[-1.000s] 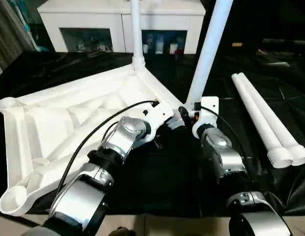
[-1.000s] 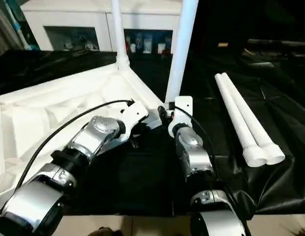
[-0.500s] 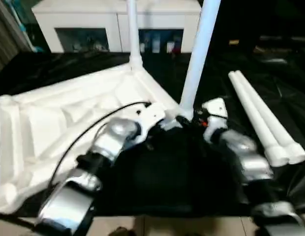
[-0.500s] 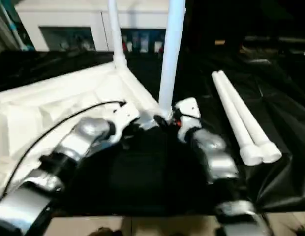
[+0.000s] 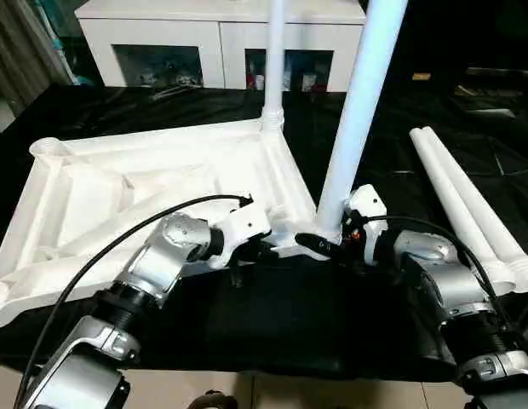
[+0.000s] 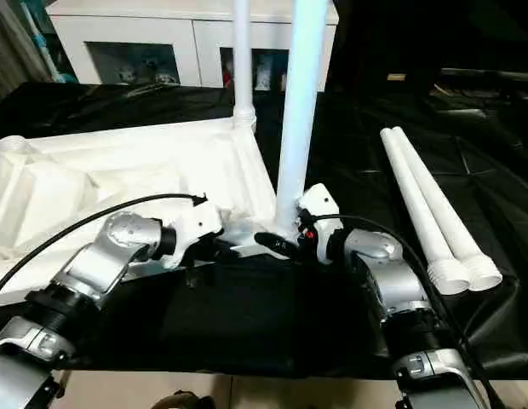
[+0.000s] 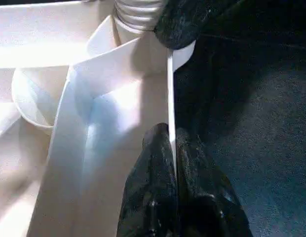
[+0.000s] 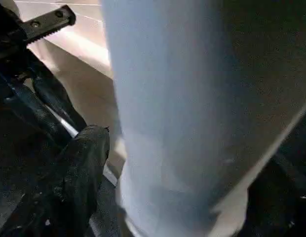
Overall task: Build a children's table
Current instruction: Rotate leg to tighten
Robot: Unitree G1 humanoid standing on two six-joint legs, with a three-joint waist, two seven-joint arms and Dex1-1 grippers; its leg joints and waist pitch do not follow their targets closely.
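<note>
White plastic tabletop (image 5: 153, 183) lies upside down on black sheet (image 5: 272, 315), two legs (image 5: 358, 111) upright in near & far corner sockets. L claw (image 7: 172, 143) pinched on tabletop's edge wall. R claw (image 6: 277, 243) wide around near leg's base. Two spare legs (image 5: 468, 204) lie to the right.

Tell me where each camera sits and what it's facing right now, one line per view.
Head eyes: look forward and down over both silver forearms at the tabletop, its two standing legs and the two loose legs.
Left wrist: left gripper pinching the tabletop's edge near a corner socket.
Right wrist: right gripper around the near standing leg.
Shared: both wrist views show that leg's corner.
</note>
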